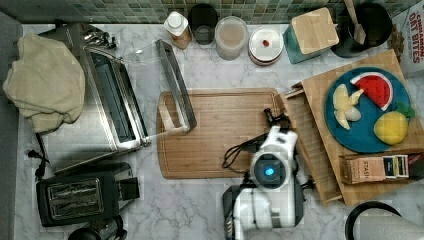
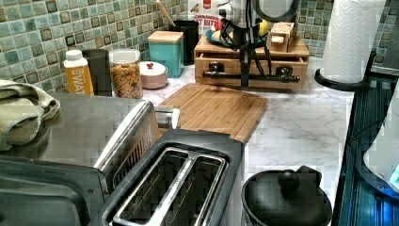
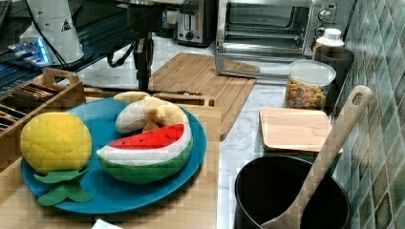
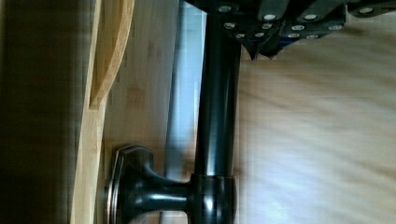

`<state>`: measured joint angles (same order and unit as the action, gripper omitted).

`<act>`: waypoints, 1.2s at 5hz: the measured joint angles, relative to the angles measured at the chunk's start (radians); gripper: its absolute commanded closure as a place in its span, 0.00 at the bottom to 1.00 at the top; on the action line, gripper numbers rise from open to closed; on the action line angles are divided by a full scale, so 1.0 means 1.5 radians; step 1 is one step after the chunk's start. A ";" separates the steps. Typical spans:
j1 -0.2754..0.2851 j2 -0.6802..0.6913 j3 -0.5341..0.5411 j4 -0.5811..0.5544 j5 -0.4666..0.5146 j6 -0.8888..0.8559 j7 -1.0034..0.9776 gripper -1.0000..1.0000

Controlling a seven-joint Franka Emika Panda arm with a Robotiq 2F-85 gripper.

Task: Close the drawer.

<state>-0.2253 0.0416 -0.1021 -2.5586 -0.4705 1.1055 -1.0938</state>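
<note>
The drawer (image 1: 307,120) sits partly pulled out of the wooden box (image 1: 320,82) at the right edge of the desk (image 1: 200,205) in the top view, its ribbed bottom showing. The gripper (image 1: 274,119) is at the drawer's black bar handle (image 4: 217,116), right against the bar in the wrist view, but we cannot tell whether it is clenched on the bar or released.

Our main worry is a crooked push. The gripper looks to be near the middle of the handle, but the drawer could still skew and jam in its box. A hard shove could also slide the whole box towards the desk's right edge and rock the plate (image 1: 367,112) of toy fruit and the tea box (image 1: 375,167) standing on top. The loose black cable (image 1: 237,150) by the wrist could snag on the handle's posts (it hangs just beside them).

Going left to right in the top view, a towel (image 1: 45,80) lies on the toaster oven (image 1: 107,100), whose glass door (image 1: 165,80) hangs open over the left end of the cutting board (image 1: 215,135). A toaster (image 1: 82,197) stands near the desk's front left corner. All of these are well apart from the drawer, and we see nothing inside it or behind it to block its path.
</note>
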 measured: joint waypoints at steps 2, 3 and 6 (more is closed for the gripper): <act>-0.015 0.055 -0.045 0.085 0.159 -0.022 -0.182 1.00; -0.015 0.054 -0.047 0.085 0.163 -0.026 -0.224 1.00; -0.012 0.055 -0.048 0.085 0.163 -0.025 -0.229 1.00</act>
<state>-0.2440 0.1237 -0.1741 -2.4316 -0.2253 1.0674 -1.4375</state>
